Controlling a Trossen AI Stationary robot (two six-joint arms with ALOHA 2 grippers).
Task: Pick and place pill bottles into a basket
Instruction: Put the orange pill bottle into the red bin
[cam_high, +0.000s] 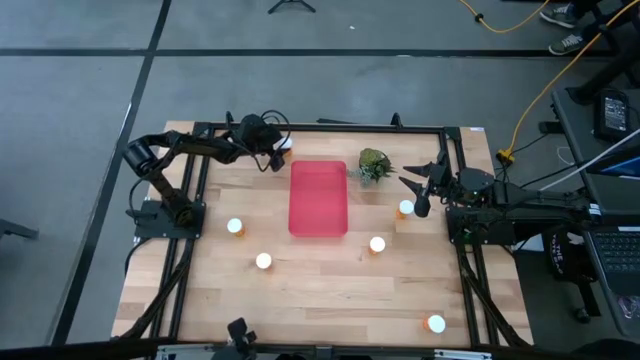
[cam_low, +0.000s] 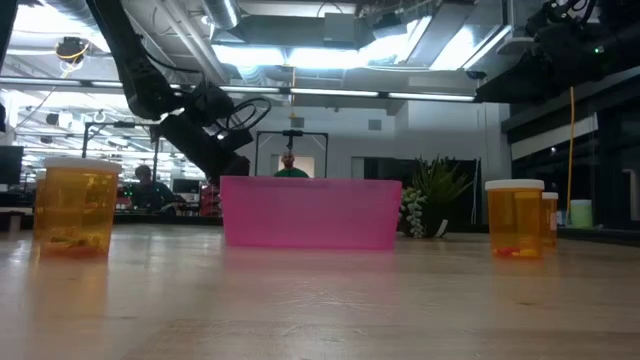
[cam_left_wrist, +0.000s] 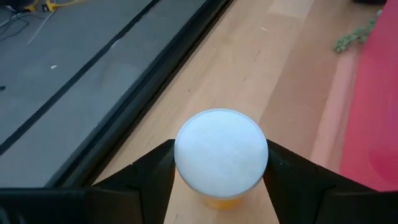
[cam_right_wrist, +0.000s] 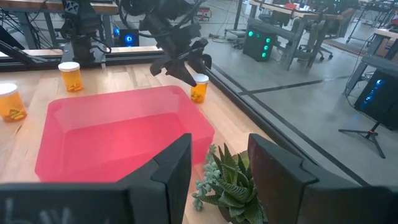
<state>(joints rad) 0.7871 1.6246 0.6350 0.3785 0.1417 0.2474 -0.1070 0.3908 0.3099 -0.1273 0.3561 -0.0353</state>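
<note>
The left hand (cam_left_wrist: 221, 180) is closed on a pill bottle, one dark finger on each side of it — the round white cap sits between them, orange body below. In the high view this bottle (cam_high: 285, 146) is just off the far left corner of the basket (cam_high: 318, 198), the flat red tray at the middle of the wooden worktop (cam_high: 320, 290).

The bottle looks small, light and rigid, its plastic wall smooth and likely slippery. A squeeze across the orange body just under the cap seems the safest hold; pinching the cap's rounded edge risks it popping loose or tipping.

The right hand (cam_high: 415, 187) waits to the right of the basket, fingers parted, near the small green plant (cam_high: 373, 165).

Five more bottles stand upright around the basket: two to its left (cam_high: 235, 226) (cam_high: 263, 261), two to its right (cam_high: 405, 208) (cam_high: 377, 243), and one well away at the near right corner (cam_high: 435, 323).
</note>
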